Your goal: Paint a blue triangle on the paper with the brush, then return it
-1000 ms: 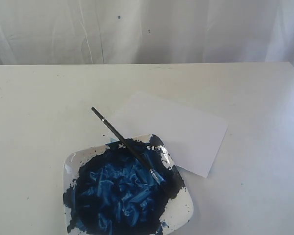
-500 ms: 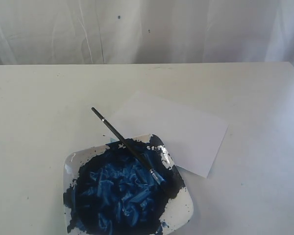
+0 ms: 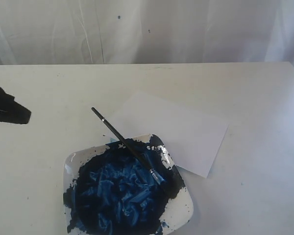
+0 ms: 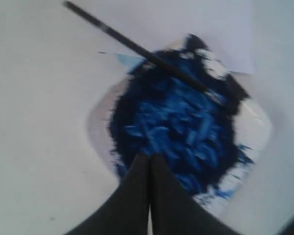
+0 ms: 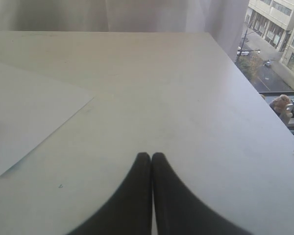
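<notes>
At nine o'clock of the exterior view, the left gripper (image 3: 20, 114) hangs over the table (image 3: 255, 186), jaws pressed together and empty. The right gripper (image 5: 151, 143) is likewise closed on nothing, out of the exterior view, well away from the paper. Toward four o'clock from the left gripper sits a white square plate (image 3: 182, 211) filled with dark-blue paint (image 3: 120, 193). The brush (image 3: 125, 143) lies across it, bristles in the paint, handle pointing to ten o'clock past the rim. The plain white paper (image 3: 183, 128) lies flat at one o'clock of the plate, touching its rim.
</notes>
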Controlling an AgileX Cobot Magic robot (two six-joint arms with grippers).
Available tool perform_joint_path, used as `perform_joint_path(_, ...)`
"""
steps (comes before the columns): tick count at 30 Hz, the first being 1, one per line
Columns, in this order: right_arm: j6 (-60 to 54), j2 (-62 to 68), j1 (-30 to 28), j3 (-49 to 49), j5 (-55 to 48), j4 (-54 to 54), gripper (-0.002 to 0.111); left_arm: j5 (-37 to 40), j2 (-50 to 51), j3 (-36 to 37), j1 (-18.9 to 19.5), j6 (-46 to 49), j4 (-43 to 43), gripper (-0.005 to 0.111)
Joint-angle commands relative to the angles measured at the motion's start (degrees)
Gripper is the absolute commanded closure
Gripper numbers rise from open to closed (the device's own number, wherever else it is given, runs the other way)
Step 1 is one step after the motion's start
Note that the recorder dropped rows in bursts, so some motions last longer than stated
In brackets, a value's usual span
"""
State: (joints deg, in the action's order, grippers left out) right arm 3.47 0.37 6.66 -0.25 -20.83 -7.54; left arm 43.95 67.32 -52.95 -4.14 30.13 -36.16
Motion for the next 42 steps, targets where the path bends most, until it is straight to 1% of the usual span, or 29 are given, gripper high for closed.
perform_joint_path(1,0.1,-0.4,0.1,0.3,0.7,-0.1,0.108,14.6,3.2,-4.3,3.0,14.9,-17.2,0.107)
perform_joint_path(2,0.1,-0.4,0.1,0.3,0.7,-0.1,0.108,16.7,3.5,-4.5,3.7,17.4,-20.1,0.107)
perform_joint_path(4,0.1,-0.4,0.1,0.3,0.7,-0.1,0.108,20.4,4.1,-4.6,4.7,25.7,-26.5,0.107)
perform_joint_path(5,0.1,-0.4,0.1,0.3,0.7,-0.1,0.108,21.2,4.3,-4.6,4.9,29.0,-28.1,0.107)
perform_joint_path(7,0.1,-0.4,0.1,0.3,0.7,-0.1,0.108,20.7,4.9,-4.6,4.8,31.4,-29.4,0.107)
perform_joint_path(10,0.1,-0.4,0.1,0.3,0.7,-0.1,0.108,16.6,5.2,-4.6,4.8,31.4,-28.2,0.107)
perform_joint_path(15,0.1,-0.4,0.1,0.3,0.7,-0.1,0.108,5.6,5.2,-4.6,4.8,31.5,-17.7,0.107)
perform_joint_path(17,0.1,-0.4,0.1,0.3,0.7,-0.1,0.108,1.3,5.2,-4.0,4.8,28.8,-12.6,0.107)
perform_joint_path(18,0.1,-0.4,0.1,0.3,0.7,-0.1,0.108,0.0,5.2,-3.6,4.8,27.1,-11.6,0.107)
perform_joint_path(21,0.1,-0.4,0.1,0.3,0.7,-0.1,0.108,-3.5,5.8,-2.3,4.8,23.6,-12.9,0.107)
perform_joint_path(24,0.1,-0.4,0.1,0.3,0.7,-0.1,0.108,-4.4,8.3,-1.6,4.8,23.3,-15.3,0.107)
perform_joint_path(26,0.1,-0.4,0.1,0.3,0.7,-0.1,0.108,-3.2,11.4,-1.6,4.8,21.2,-15.8,0.107)
perform_joint_path(30,0.1,-0.4,0.1,0.3,0.7,-0.1,0.108,-2.0,23.4,-1.9,4.8,21.5,-21.1,0.107)
perform_joint_path(32,0.1,-0.4,0.1,0.3,0.7,-0.1,0.108,-0.1,28.9,-3.0,4.8,26.4,-25.3,0.107)
perform_joint_path(33,0.1,-0.4,0.1,0.3,0.7,-0.1,0.108,2.7,32.8,-4.2,4.8,29.8,-28.0,0.107)
perform_joint_path(35,0.1,-0.4,0.1,0.3,0.7,-0.1,0.108,4.5,37.5,-6.2,4.8,30.5,-31.0,0.107)
perform_joint_path(38,0.1,-0.4,0.1,0.3,0.7,-0.1,0.108,4.5,42.4,-9.5,4.8,30.5,-31.5,0.107)
perform_joint_path(42,0.1,-0.4,0.1,0.3,0.7,-0.1,0.108,3.7,45.3,-10.6,4.8,30.5,-33.7,0.107)
